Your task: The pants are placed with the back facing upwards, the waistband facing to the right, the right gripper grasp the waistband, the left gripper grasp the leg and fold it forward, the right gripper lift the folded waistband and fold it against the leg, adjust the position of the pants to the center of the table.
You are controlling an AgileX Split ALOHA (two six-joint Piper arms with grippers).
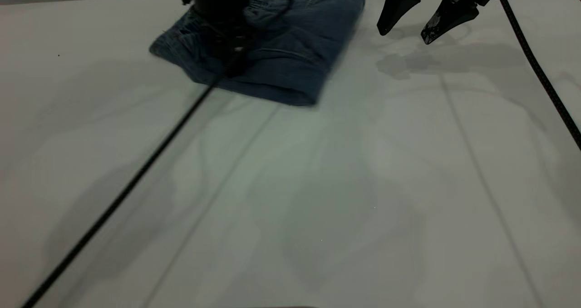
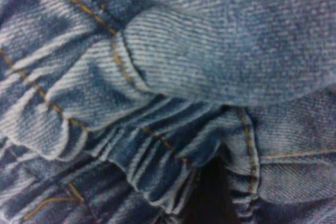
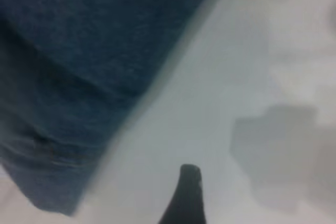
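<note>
Spreading across nearly the whole exterior view, the table point(image 1: 317, 208) is one broad pale surface, bare over its near half and to both sides, so open room lies all around the cloth except toward the far edge. One garment sits on it: the pants point(image 1: 281, 58), folded into a compact, roughly four-sided bundle close to the table's far edge and left of centre. Its right edge runs on a slant down to a near corner, and pale tabletop shows directly beyond that edge; the bundle's left corner likewise ends on bare surface. Two arms are in view. The left gripper point(image 1: 229, 60) stands down on the bundle's left part, its dark body covering the denim there; its wrist camera is filled with gathered folds of the waistband point(image 2: 131, 150) and orange stitching, and a dark shape at the fold may be one finger, so whether that claw is pinching cloth I cannot tell. The right gripper point(image 1: 406, 33) hangs above bare table just right of the pants, clear of the cloth, its two pointed fingers spread apart and holding nothing. Two black cables point(image 1: 118, 199) cross the table, one from each arm.
</note>
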